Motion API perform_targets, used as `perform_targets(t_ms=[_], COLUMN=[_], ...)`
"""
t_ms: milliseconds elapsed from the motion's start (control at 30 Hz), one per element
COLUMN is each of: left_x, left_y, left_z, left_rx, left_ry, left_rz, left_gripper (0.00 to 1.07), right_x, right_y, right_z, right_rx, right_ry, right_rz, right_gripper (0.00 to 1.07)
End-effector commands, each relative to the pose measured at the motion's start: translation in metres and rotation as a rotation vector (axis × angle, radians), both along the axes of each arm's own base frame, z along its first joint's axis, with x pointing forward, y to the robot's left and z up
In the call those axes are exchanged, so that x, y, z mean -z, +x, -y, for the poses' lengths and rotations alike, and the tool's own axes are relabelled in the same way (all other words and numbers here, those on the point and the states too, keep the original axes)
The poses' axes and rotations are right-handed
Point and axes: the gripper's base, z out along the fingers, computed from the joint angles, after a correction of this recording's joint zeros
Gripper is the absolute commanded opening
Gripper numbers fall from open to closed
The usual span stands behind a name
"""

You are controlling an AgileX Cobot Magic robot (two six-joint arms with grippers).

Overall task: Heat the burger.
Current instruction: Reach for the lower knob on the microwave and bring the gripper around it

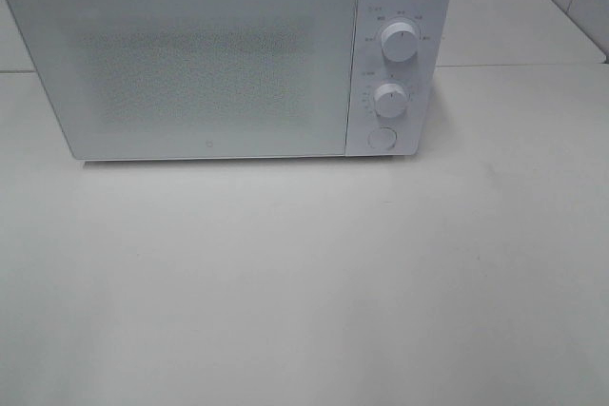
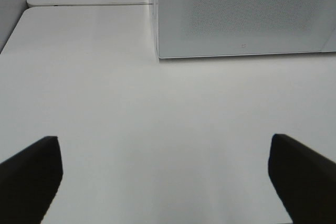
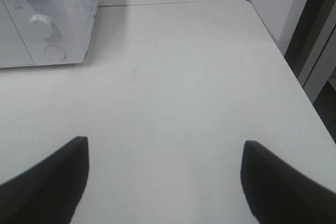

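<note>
A white microwave (image 1: 209,54) stands at the back of the table with its door shut. Two round knobs (image 1: 399,42) and a round button (image 1: 382,139) sit on its right panel. It also shows in the left wrist view (image 2: 241,14) and in the right wrist view (image 3: 47,19). The burger is out of view in all frames. My left gripper (image 2: 165,171) is open and empty over bare table. My right gripper (image 3: 165,174) is open and empty over bare table. Neither gripper shows in the exterior high view.
The white table (image 1: 304,282) stretches in front of the microwave. Its right edge (image 3: 294,82) runs beside a wall and a dark gap. A seam to a second table top (image 2: 89,4) lies behind on the left.
</note>
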Motion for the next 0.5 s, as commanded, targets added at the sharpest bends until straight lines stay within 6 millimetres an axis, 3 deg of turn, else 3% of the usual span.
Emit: perform_targets(t_ms=[33,500], left_x=[0.0010,0.0010], left_y=[-0.0030,-0.0030], left_z=[0.0004,0.0004], left_rx=[0.004,0.004], left_ry=[-0.004,-0.004], left_rz=[0.014,0.014], left_gripper=[1.00,1.00], right_x=[0.0004,-0.0028], right_y=[-0.0033,-0.0040], right_z=[0.0000,0.0004], right_rx=[0.006,0.004], right_ry=[-0.001,-0.006], right_rz=[0.031,0.051], right_gripper=[0.76,0.76])
